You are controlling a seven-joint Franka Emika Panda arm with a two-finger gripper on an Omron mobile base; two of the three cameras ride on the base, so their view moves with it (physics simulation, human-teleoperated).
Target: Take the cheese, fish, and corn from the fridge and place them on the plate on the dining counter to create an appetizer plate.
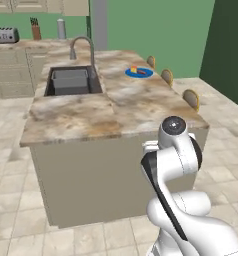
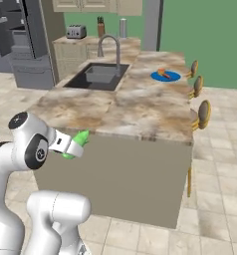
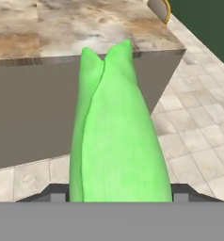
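Two foods already lay on the plate [image 2: 166, 75] while the tool [image 2: 69, 145] stood clamped around the corn [image 3: 118, 136], apparently for carrying to the worktop [image 1: 116, 100].

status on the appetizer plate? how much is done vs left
Done: the cheese and fish already lie on the blue plate on the dining counter. In hand: the gripper carries the corn between its jaws, below the counter's near end. Left: reach the plate at the far side and set the corn on it.
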